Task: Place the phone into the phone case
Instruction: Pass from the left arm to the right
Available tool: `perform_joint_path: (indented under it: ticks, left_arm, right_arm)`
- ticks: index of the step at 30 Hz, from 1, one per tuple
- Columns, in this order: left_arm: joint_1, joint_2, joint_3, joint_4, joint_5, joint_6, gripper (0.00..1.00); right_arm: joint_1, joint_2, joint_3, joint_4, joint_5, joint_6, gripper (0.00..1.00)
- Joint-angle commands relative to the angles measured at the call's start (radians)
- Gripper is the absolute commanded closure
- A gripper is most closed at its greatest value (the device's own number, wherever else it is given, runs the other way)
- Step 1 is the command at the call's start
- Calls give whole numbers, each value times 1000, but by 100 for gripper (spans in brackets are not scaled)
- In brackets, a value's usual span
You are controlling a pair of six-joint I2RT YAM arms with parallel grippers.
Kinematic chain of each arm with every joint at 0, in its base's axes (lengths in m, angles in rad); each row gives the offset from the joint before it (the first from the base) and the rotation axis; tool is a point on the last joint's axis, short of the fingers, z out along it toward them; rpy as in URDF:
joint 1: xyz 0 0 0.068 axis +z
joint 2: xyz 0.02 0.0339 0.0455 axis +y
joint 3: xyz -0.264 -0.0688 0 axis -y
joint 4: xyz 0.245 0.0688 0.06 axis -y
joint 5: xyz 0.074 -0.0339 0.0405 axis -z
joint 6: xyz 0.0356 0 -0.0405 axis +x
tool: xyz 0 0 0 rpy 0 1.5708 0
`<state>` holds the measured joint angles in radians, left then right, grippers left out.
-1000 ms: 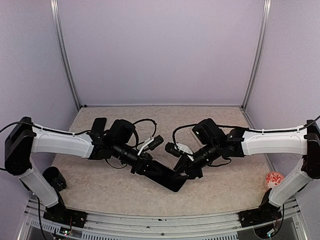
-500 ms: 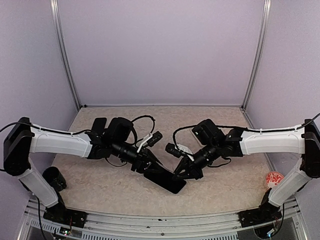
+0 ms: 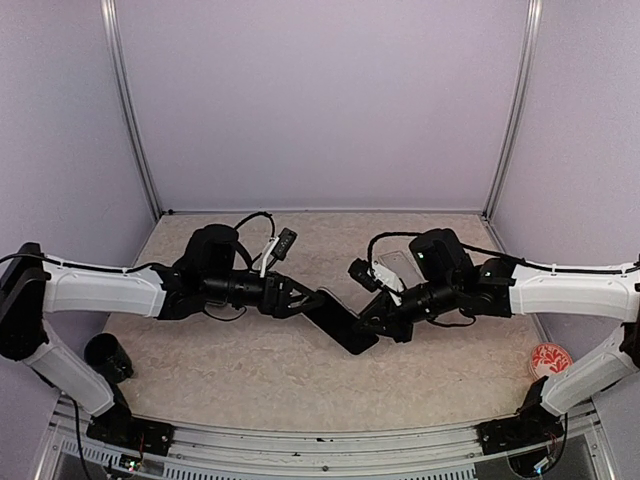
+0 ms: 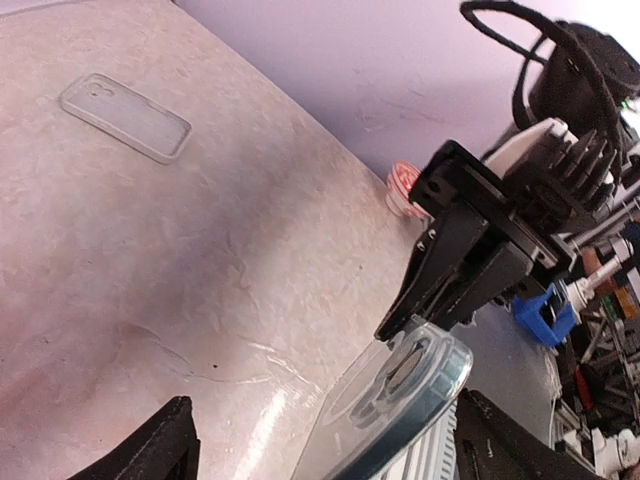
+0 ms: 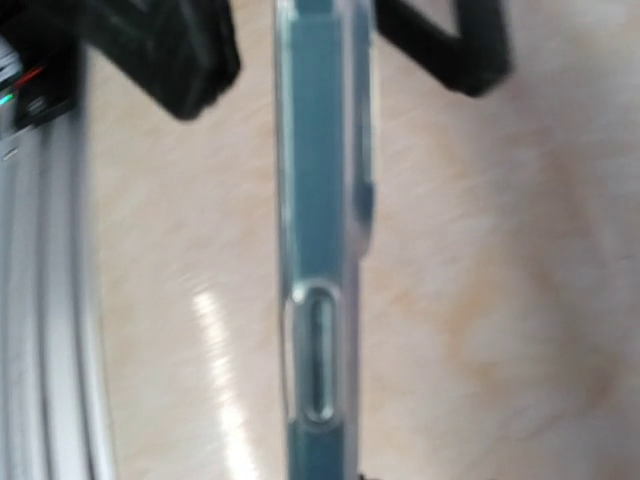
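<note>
With the left gripper (image 3: 304, 300) spread wide beside the dark slab-shaped phone (image 3: 342, 328), seemingly seated already in the thin transparent ring-marked phone case (image 4: 400, 392) and pinched at one end by the right gripper (image 3: 379, 326) over the beige speckled table (image 3: 250, 385), draw left clear without nudging it.

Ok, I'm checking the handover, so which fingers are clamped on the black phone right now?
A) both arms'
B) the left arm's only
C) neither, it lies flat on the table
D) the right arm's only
D: the right gripper has its fingers closed on the near end of the phone, holding it off the table, while the left gripper has its fingers spread wide on either side of it.
</note>
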<state>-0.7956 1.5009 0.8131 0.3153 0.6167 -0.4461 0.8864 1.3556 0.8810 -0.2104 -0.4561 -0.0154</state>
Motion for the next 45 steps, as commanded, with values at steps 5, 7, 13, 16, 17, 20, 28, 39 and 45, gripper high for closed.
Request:
perform_joint_path:
  ticks: [5,7,13,16,17,20,28,39,45]
  left_arm:
    - [-70,-30,39,45,-268,-216,1]
    - [-82,-14,39,85,-279,-263,1]
    - [-105,30,38,155,-323,-351,1]
    - [-118,43,42,177,-348,-396,1]
    - [-124,50,46,184,-357,-406,1]
    - [-144,72,73,175,-400,-426,1]
    - [-175,131,109,188,-501,-446,1]
    - [-222,169,150,127,-646,-385,1]
    - [-226,149,145,93,-685,-368,1]
  right_arm:
    - [-6,-61,-24,155,226,71,100]
    - [-6,-52,-24,165,244,78,100]
    - [-1,-58,-40,207,335,119,100]
    - [6,-49,-42,207,377,128,100]
    - [11,-43,-40,208,394,129,100]
    - [26,-27,-35,221,438,130,100]
    - [54,1,-13,240,475,153,100]
    - [63,1,-10,255,458,213,100]
    - [63,-23,-11,264,458,219,100]
